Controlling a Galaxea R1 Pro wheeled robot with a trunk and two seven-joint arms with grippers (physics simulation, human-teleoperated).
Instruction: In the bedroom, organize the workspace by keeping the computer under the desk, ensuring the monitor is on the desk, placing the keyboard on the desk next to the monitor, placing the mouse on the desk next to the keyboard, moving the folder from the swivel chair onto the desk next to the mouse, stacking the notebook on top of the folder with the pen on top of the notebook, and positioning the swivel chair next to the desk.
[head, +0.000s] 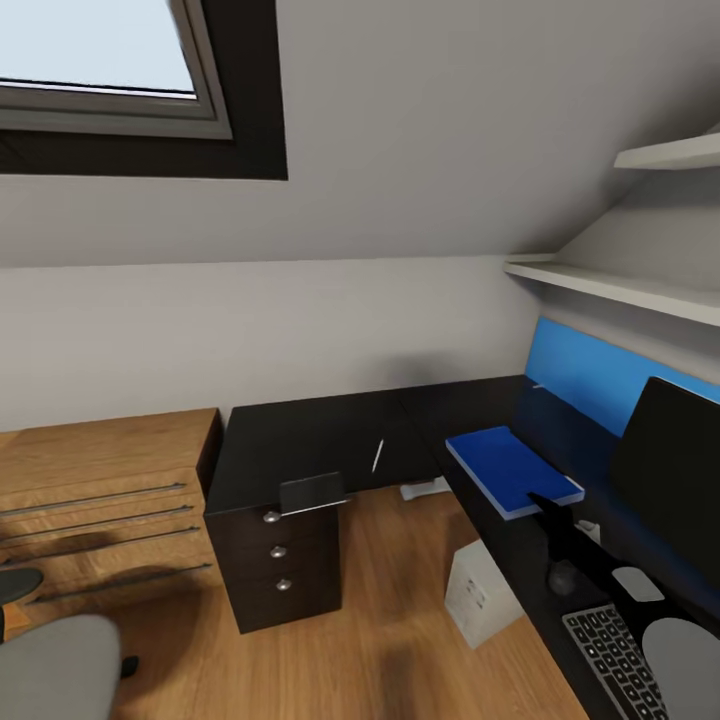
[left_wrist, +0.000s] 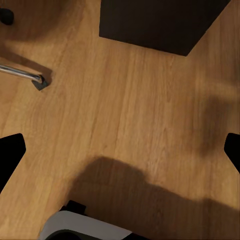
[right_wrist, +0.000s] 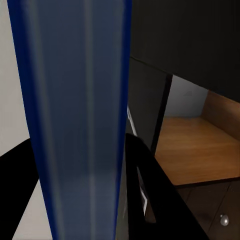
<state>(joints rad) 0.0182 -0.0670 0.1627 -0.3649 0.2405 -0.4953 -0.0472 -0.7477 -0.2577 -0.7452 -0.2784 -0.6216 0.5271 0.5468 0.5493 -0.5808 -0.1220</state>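
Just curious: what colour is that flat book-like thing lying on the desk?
Blue, the folder; clearest in the head view.

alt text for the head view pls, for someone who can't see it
A black L-shaped desk sits in a bedroom corner under a sloped ceiling, with a blue book-like item held at its edge by the right gripper. A monitor, keyboard and mouse sit on the desk at right, a pen lies mid-desk, and a white computer stands on the floor beneath.
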